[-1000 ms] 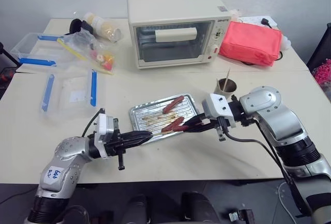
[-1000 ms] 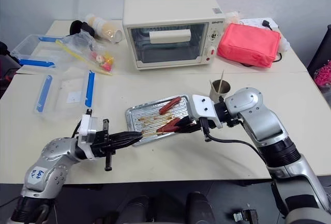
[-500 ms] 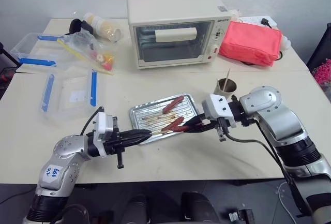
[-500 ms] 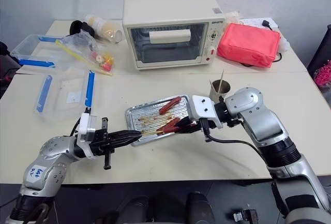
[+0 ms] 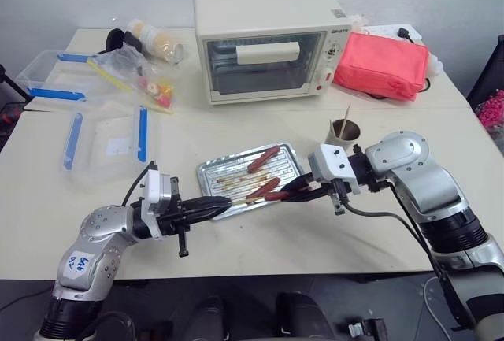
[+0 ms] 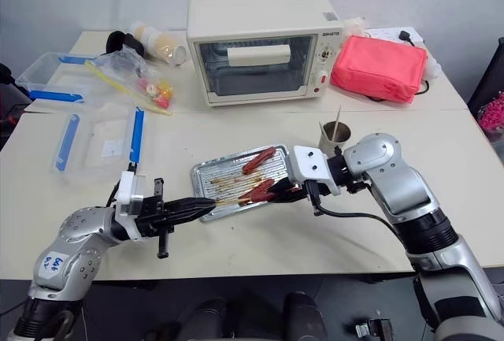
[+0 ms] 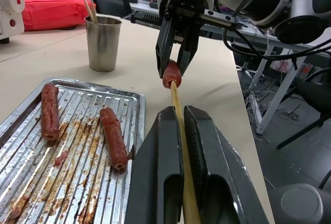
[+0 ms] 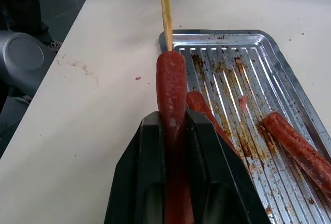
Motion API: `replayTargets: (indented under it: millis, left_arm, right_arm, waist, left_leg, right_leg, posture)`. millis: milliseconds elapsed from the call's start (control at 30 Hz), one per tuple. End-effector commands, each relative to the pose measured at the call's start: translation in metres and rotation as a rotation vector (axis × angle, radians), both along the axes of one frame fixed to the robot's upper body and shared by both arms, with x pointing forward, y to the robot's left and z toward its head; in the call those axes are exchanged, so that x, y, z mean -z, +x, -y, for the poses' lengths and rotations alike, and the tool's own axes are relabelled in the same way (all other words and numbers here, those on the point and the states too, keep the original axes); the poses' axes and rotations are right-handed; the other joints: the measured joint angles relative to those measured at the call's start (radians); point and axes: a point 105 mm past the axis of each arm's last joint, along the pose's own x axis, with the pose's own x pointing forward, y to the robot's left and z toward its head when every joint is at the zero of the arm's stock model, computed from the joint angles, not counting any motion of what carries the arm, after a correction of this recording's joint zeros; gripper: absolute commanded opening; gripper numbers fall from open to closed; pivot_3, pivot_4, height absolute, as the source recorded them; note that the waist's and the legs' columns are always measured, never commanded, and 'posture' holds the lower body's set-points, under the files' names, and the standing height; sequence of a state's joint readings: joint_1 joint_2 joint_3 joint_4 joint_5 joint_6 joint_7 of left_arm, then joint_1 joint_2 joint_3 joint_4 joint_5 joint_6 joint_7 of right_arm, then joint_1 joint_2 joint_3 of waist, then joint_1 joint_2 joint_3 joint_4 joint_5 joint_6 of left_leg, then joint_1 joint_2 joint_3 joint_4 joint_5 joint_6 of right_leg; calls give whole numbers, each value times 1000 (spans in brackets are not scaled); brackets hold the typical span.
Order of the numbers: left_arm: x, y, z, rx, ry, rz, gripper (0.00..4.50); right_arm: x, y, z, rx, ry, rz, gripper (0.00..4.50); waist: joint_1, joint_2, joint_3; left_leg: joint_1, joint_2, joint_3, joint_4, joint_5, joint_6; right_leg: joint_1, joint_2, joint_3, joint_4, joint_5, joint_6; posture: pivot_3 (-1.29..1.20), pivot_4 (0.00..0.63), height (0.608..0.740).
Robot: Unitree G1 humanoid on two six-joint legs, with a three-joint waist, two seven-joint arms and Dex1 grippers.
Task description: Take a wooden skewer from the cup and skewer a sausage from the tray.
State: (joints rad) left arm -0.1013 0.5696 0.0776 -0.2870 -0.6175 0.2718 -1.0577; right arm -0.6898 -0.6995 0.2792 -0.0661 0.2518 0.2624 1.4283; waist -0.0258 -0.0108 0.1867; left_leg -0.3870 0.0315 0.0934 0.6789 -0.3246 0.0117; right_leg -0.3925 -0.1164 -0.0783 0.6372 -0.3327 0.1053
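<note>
The tray (image 7: 135, 111) is shiny ribbed metal, streaked with brown grease. Behind it, the cup (image 7: 103, 43) is dull brushed metal. The skewer (image 7: 178, 125) is pale, matt wood. The sausage (image 8: 171, 87) off the tray looks smooth and slightly glossy. The table (image 5: 260, 240) under the tray is a matt cream surface. The fingers (image 7: 160, 172) are smooth black plastic.
</note>
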Motion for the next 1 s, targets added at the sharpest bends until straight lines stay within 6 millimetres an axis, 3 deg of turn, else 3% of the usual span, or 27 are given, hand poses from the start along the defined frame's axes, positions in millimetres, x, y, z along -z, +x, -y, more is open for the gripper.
replayTargets:
  millis: [33, 533, 1000]
  left_arm:
    - [-8, -3, 5, 20, -13, 39, 0]
    - [-5, 4, 19, 65, -14, 41, 0]
    - [-17, 16, 67, 202, -60, 81, 0]
  right_arm:
    - [-6, -3, -2, -23, 8, 23, 386]
    - [-10, -15, -16, -119, 18, 42, 386]
    - [-16, -18, -33, -171, 28, 45, 386]
  waist:
    - [0, 0, 0]
    - [0, 0, 0]
    - [4, 0, 0]
  left_leg:
    - [0, 0, 0, 0, 0, 0]
    - [0, 0, 0, 0, 0, 0]
    - [0, 0, 0, 2, 0, 0]
  right_leg:
    - [0, 0, 0, 0, 0, 0]
    - [0, 0, 0, 0, 0, 0]
    - [0, 3, -2, 2, 0, 0]
  posture:
    - [0, 150, 740]
    - [0, 150, 740]
    - [0, 150, 740]
